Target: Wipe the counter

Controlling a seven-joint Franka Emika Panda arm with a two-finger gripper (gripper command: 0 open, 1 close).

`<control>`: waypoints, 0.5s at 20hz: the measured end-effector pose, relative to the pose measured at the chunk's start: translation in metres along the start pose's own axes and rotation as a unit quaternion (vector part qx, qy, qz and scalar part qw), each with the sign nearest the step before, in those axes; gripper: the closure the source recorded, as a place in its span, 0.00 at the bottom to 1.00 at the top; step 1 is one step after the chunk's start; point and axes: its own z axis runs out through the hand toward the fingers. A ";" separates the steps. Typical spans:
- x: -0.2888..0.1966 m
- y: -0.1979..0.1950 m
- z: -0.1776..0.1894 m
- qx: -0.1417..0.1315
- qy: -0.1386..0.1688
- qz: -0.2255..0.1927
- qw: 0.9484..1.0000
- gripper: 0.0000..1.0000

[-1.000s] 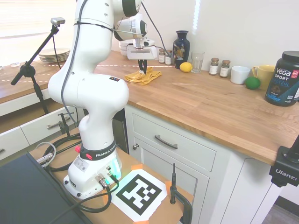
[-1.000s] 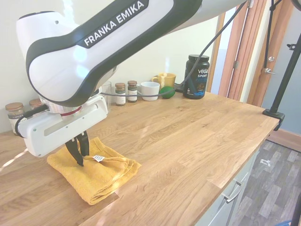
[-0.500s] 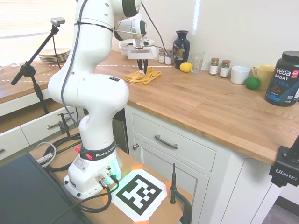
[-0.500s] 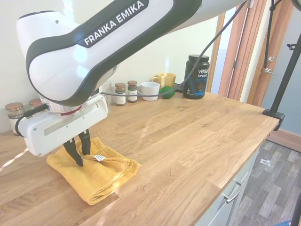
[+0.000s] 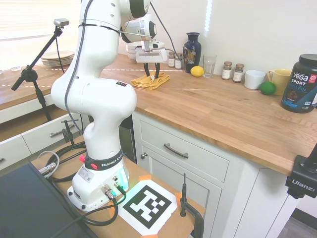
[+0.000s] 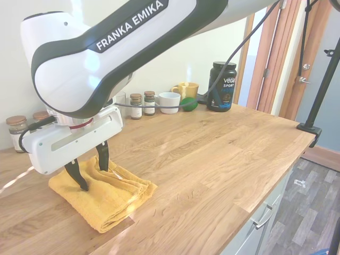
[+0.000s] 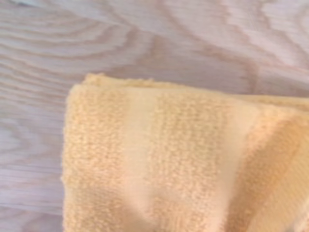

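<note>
The counter [image 5: 223,111] is a long light-brown wooden worktop [image 6: 212,154] over white drawers. A folded yellow towel [image 5: 151,82] lies on it well in from the front edge, by the arm's side. My gripper [image 6: 91,169] points straight down onto the towel [image 6: 109,194] and is open, its two dark fingers [image 6: 103,157] spread and pressing into the cloth. In the first exterior view the gripper [image 5: 152,71] stands right over the towel. The wrist view shows the towel's [image 7: 183,159] folded corner on the wood grain [image 7: 145,38].
Along the back wall stand a dark vase [image 5: 191,47], a lemon [image 5: 197,71], a glass [image 5: 209,66], spice jars [image 5: 233,72], a white cup [image 5: 254,79], a yellow mug [image 5: 280,81], a green ball [image 5: 267,88] and a black tub [image 5: 301,84]. Plates [image 5: 58,58] are stacked far left.
The fingers, pinched together on the towel's fold a second ago, have spread apart. The towel has settled flatter on the counter. The arm has barely moved.
</note>
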 end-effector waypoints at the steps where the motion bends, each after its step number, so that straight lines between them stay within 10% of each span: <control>1: 0.000 0.001 -0.002 0.001 0.001 0.000 1.000 0.00; 10: -0.008 0.023 -0.024 0.014 0.013 -0.001 1.000 0.00</control>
